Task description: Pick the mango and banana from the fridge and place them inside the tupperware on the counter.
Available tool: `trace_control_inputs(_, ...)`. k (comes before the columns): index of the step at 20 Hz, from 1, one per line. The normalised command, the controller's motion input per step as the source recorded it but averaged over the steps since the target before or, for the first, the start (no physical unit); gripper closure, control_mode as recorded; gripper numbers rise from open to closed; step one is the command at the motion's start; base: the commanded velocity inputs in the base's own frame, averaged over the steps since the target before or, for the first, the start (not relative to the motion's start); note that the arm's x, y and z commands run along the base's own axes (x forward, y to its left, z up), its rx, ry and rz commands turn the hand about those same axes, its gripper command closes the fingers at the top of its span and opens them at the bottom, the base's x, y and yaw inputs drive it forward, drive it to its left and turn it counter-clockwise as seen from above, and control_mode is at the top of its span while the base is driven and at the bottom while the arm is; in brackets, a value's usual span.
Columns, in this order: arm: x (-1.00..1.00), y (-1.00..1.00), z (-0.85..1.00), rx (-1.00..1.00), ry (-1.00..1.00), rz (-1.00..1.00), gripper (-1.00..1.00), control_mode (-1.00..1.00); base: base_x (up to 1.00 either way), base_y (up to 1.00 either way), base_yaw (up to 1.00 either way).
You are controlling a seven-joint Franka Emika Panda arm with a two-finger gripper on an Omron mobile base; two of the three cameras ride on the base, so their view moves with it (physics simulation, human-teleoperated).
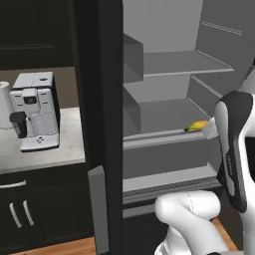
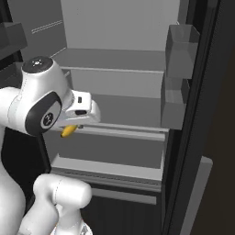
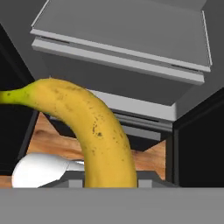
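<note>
Now we have the banana (image 3: 94,131) clamped in our gripper (image 2: 73,128), fingers closed on its middle, at the front edge of a shelf of the open fridge (image 1: 169,64). From the left base view its yellow end (image 1: 197,125) pokes out beside the hand just over the shelf lip; from the right it hangs under the hand. In the hand view it arches up and to the left across the picture, with the shelf front and a strip of wooden floor beyond it. So we judge the banana's pick as made but its delivery still ahead: it has to come out of the fridge and go to the tupperware. We cannot say how the mango stands from these pictures. The counter (image 1: 50,154) to the left carries a white coffee machine (image 1: 35,109) and a white roll (image 1: 5,104) beside it. As for writing, we read none: a round mark on the arm's dark joint cover is too small to make out.
</note>
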Motion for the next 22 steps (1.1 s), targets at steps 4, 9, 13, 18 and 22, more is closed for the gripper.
trace_control_inputs(4,-0.49,0.23,0.11,-0.04,0.04,0.01,1.0,-1.0,0.0,0.0,0.0)
trace_control_inputs(9,-0.22,0.1,0.0,-0.02,0.0,0.0,1.0,1.0,-0.45,0.12,0.0)
trace_control_inputs(13,0.0,0.0,0.0,0.0,0.0,0.0,1.0,1.0,-0.98,0.21,0.0)
trace_control_inputs(18,0.0,0.0,0.0,0.0,0.0,0.0,1.0,1.0,-0.99,0.24,0.0)
trace_control_inputs(22,0.0,0.0,0.0,0.0,0.0,0.0,1.0,1.0,-0.83,0.51,0.0)
